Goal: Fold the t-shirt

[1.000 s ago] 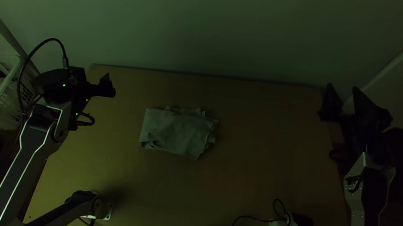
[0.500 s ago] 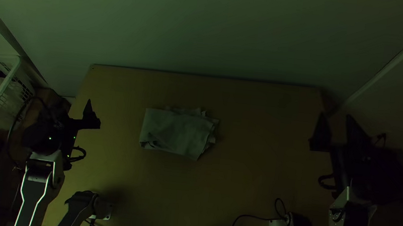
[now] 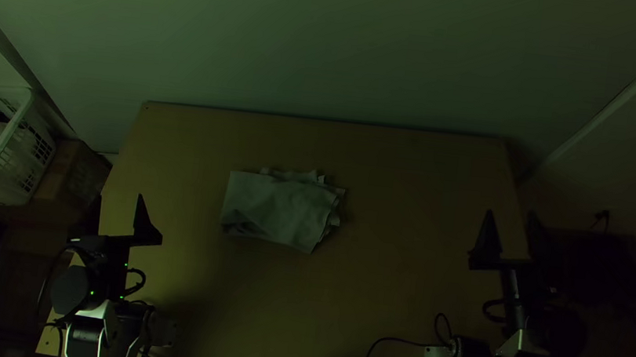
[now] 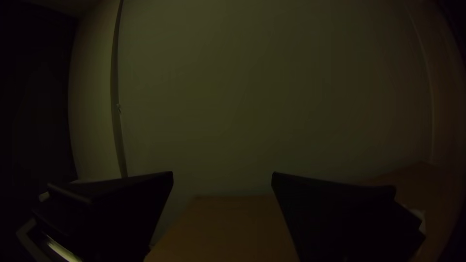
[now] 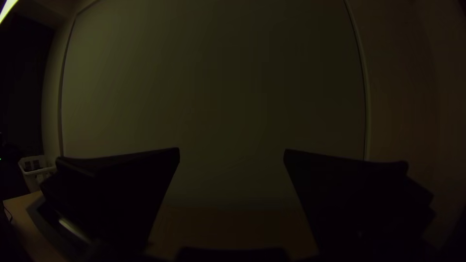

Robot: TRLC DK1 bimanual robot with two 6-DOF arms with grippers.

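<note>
The grey-green t-shirt (image 3: 279,210) lies folded into a compact, roughly rectangular bundle a little left of the table's middle, with uneven cloth edges showing at its far and right sides. Over the table's left edge, well apart from the cloth, is my left gripper (image 3: 120,203), open and holding nothing. My right gripper (image 3: 512,221) stands open at the table's right edge, far from the shirt. In the left wrist view the left gripper (image 4: 222,175) has its two black fingers wide apart. The right gripper (image 5: 232,153) shows the same wide gap in the right wrist view.
A white basket (image 3: 0,161) with cloth inside stands beyond the table's left edge, near a brown box (image 3: 74,173). Bare wood of the table (image 3: 409,212) lies between the shirt and the right arm. Cables (image 3: 395,348) run along the near edge, and a wall rises behind the table.
Both arms have drawn back toward the table's near edge, down the picture. The folded shirt has stayed where it was.
</note>
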